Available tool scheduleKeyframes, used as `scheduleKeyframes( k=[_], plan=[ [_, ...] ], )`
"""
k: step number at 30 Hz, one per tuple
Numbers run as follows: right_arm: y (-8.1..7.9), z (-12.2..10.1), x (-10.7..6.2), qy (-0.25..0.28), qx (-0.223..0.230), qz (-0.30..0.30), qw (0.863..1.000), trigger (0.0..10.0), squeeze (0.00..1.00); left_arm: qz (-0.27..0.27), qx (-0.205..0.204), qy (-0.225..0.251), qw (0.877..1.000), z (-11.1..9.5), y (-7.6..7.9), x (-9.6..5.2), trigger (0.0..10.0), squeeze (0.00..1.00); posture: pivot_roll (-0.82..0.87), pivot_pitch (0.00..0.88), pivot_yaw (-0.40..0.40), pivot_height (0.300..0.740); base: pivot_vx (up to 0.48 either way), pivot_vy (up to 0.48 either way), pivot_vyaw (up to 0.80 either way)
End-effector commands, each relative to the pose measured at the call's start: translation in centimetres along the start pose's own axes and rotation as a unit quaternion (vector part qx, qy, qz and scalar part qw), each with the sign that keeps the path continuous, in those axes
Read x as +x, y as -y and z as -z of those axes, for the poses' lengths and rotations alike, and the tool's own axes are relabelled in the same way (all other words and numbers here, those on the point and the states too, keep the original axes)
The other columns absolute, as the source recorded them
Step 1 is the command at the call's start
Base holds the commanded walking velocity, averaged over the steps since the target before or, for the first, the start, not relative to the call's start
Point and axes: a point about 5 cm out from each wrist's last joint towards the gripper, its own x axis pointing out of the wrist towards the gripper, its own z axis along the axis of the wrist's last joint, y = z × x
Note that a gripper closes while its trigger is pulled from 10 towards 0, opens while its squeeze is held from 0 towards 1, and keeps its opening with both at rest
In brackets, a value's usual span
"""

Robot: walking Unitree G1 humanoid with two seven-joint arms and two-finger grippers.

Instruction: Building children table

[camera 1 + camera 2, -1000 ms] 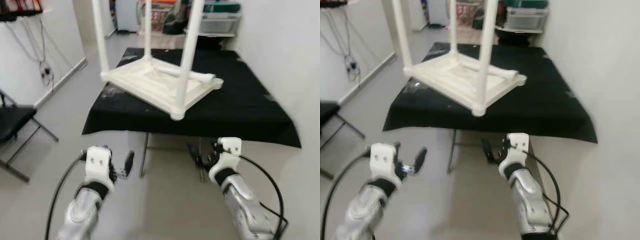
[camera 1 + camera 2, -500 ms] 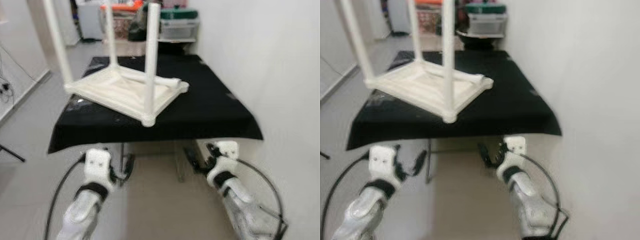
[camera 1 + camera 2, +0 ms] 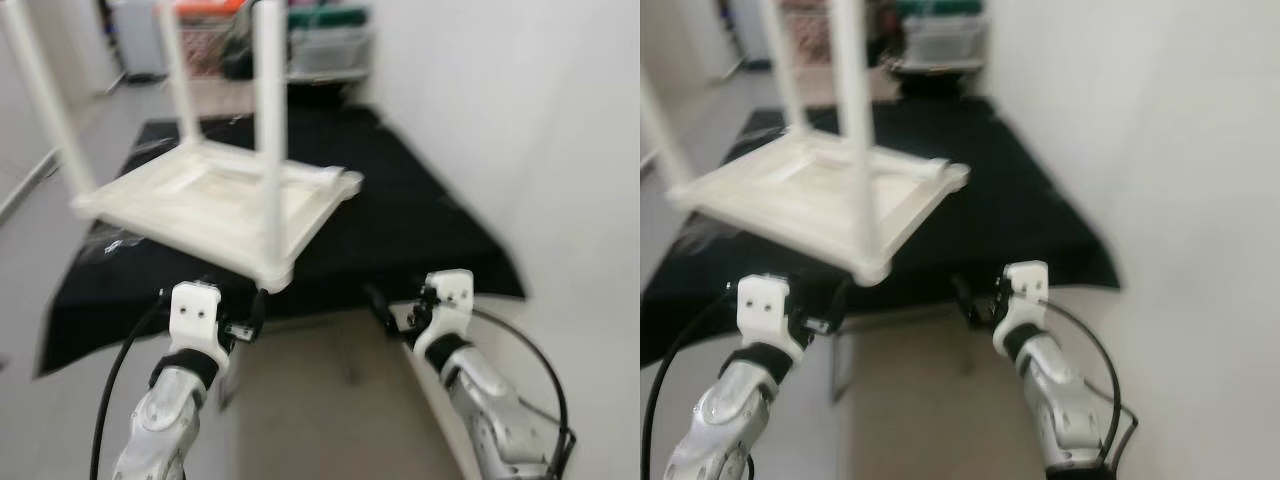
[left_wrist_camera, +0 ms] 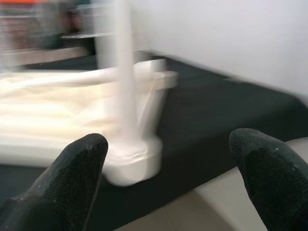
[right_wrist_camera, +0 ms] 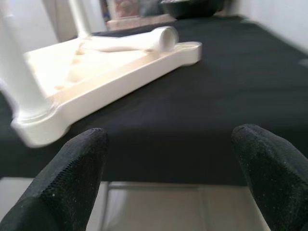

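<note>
Children's table (image 3: pixel 215 205) upside down on black table (image 3: pixel 420 220), frame centre-left; near corner leg upright, just ahead of left gripper (image 3: pixel 250 318). Right gripper (image 3: pixel 392 318) farther right. Both fingers apart, empty.

The camera has been carried closer to the desk (image 3: pixel 440 215) and swung rightward, so the whole scene is shifted in frame and blurred. The upturned white children table (image 3: pixel 215 205) is now seen larger and nearer. The left gripper (image 3: pixel 255 318) has been brought up to just below the table's near corner, and the right gripper (image 3: pixel 385 308) now reaches the desk's front edge.
</note>
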Motion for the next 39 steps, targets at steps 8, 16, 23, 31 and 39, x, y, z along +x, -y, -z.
scheduleKeyframes(
  k=[8,16,23,31,39],
  plan=[
    [-1.3,-0.8,0.8,0.017,-0.014,-0.043,0.999,10.0,0.00,-0.019,0.010,-0.005,1.000,0.0,-0.8,0.0,10.0,0.00,-0.01,0.016,-0.050,0.740,0.320,0.000,0.00],
    [-1.5,-0.7,0.7,0.015,-0.016,-0.052,0.998,10.0,0.00,-0.027,0.017,0.003,0.999,-0.4,-1.1,0.4,10.0,0.00,0.00,0.012,-0.052,0.740,0.315,0.000,0.00],
    [-1.6,-0.6,0.7,0.015,-0.018,-0.058,0.998,10.0,0.00,-0.028,0.022,0.007,0.999,-0.6,-1.3,1.8,10.0,0.00,-0.01,0.008,-0.051,0.740,0.038,0.000,0.00],
    [-1.8,-0.6,0.5,0.012,-0.021,-0.067,0.997,10.0,0.00,-0.093,0.050,-0.001,0.994,-0.7,-3.1,2.2,10.0,0.00,-0.01,0.016,-0.046,0.740,0.000,0.000,0.00],
    [-2.7,-1.8,0.8,0.010,-0.049,-0.156,0.986,10.0,0.00,-0.181,0.084,-0.035,0.979,0.1,-5.9,0.5,10.0,0.00,0.01,0.032,-0.058,0.740,0.000,0.000,0.00]
  ],
)
